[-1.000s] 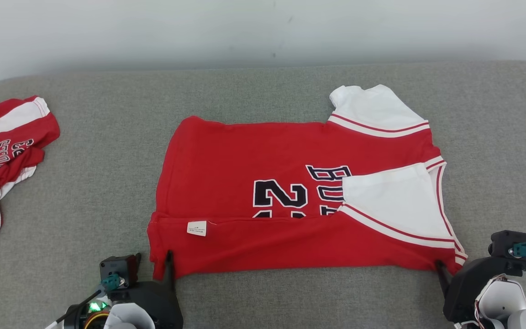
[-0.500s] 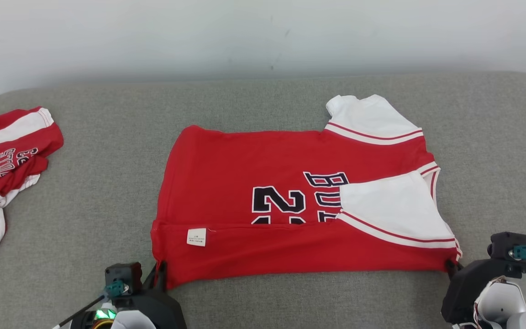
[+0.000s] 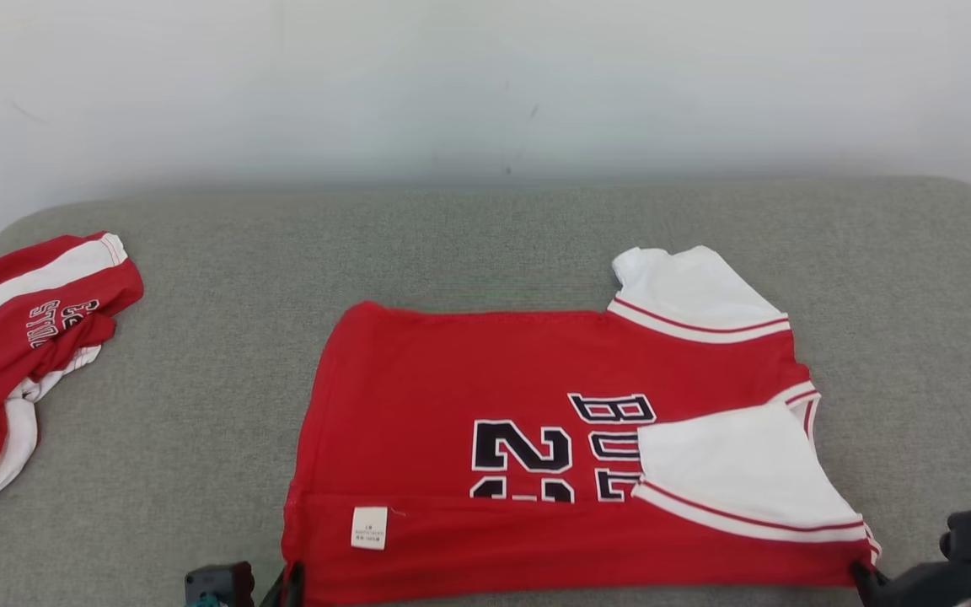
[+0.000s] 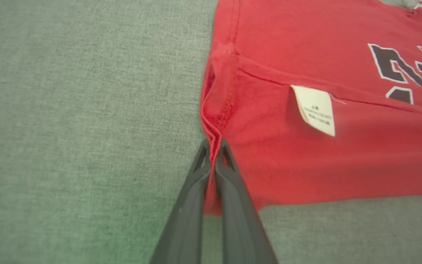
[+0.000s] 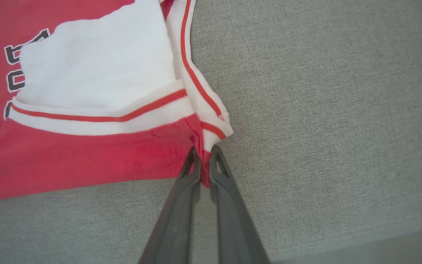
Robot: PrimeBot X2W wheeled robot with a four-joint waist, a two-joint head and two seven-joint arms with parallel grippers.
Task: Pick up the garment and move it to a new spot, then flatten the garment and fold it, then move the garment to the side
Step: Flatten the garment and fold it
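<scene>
Closed since; left pincer (image 4: 214, 143) grips garment (image 4: 343, 165)

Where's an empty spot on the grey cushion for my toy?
Free: between the jersey and the crumpled garment, and behind the jersey to the wall. Crowded: near edge, where left end effector and right end effector pinch its corners.

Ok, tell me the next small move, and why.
Probably open both grippers and let go of the corners: the left gripper and right gripper are each shut on a near corner of the jersey, which lies flat.
</scene>
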